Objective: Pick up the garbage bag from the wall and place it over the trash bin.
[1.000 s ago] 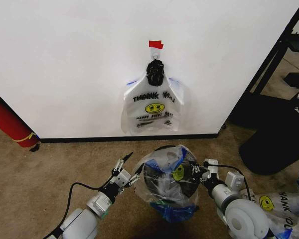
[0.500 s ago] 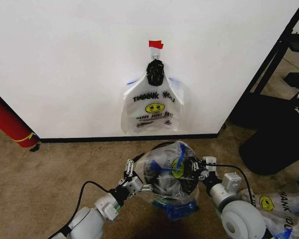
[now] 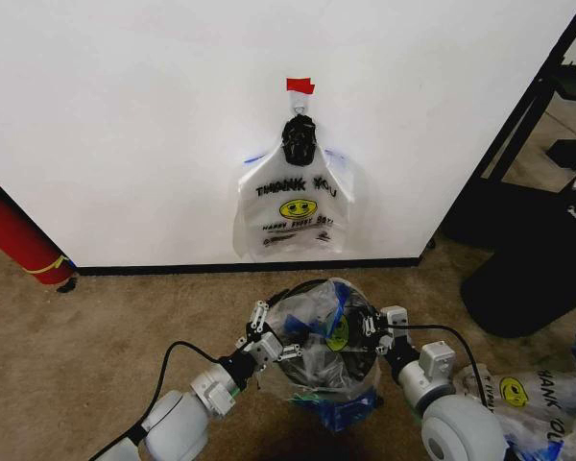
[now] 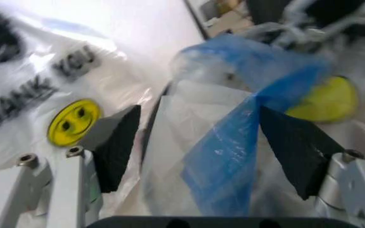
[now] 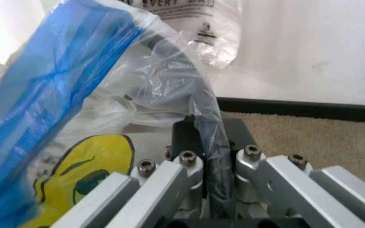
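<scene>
Bag [image 3: 326, 331] over bin [image 3: 319, 288], below wall [image 3: 125, 115].

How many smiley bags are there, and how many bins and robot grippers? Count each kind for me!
Smiley bags: 3 (hanging on the wall, draped over the bin, lying on the floor)
Trash bins: 1
Grippers: 2 (left gripper, right gripper)
Total: 6

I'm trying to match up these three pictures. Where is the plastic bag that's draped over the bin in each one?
Head view: the garbage bag sits low at centre, over the trash bin, between both grippers.
Left wrist view: its blue trim hangs between the open fingers.
Right wrist view: a fold is pinched in the shut fingers.
Shared landmark: its yellow smiley.
</scene>
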Robot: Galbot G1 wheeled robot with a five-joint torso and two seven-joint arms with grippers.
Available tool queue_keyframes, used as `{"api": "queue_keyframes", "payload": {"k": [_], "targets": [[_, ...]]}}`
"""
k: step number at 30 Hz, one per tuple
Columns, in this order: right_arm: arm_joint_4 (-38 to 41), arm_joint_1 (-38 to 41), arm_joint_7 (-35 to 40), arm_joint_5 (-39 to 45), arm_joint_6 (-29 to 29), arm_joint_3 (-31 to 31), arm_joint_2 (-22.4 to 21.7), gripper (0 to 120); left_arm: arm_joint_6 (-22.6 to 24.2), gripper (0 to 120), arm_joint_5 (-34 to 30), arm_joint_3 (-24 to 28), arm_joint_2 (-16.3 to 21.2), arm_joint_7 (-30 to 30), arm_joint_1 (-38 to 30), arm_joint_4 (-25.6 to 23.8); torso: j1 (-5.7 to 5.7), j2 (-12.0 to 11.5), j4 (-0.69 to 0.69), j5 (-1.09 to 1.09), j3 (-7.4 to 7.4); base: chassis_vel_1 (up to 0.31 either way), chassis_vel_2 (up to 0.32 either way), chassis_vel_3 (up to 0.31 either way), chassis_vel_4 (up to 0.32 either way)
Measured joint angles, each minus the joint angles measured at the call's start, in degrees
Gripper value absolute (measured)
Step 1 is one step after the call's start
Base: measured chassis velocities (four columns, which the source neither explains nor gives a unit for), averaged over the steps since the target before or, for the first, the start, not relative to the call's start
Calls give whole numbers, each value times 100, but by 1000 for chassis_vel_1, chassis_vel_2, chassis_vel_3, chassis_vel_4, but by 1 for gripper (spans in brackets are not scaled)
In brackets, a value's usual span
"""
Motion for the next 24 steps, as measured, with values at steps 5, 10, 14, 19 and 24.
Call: {"api": "queue_keyframes", "payload": {"k": [5,10,14,19,24], "targets": [[2,20,-3,-21,19,30,5,1,-269,79,272,-74,26,133,18,49,0,0,0,0,0,0,0,0,0],[2,9,-28,-59,34,4,22,1,-297,63,259,-23,9,137,-1,62,0,0,0,0,0,0,0,0,0],[3,8,-38,-60,34,3,21,1,-313,49,217,11,22,211,-41,85,0,0,0,0,0,0,0,0,0],[15,7,-49,-53,38,8,11,1,-321,29,-19,42,24,276,-72,97,0,0,0,0,0,0,0,0,0],[-47,30,-51,-51,72,12,-8,1,-293,12,-701,138,69,322,-117,85,0,0,0,0,0,0,0,0,0]]}}
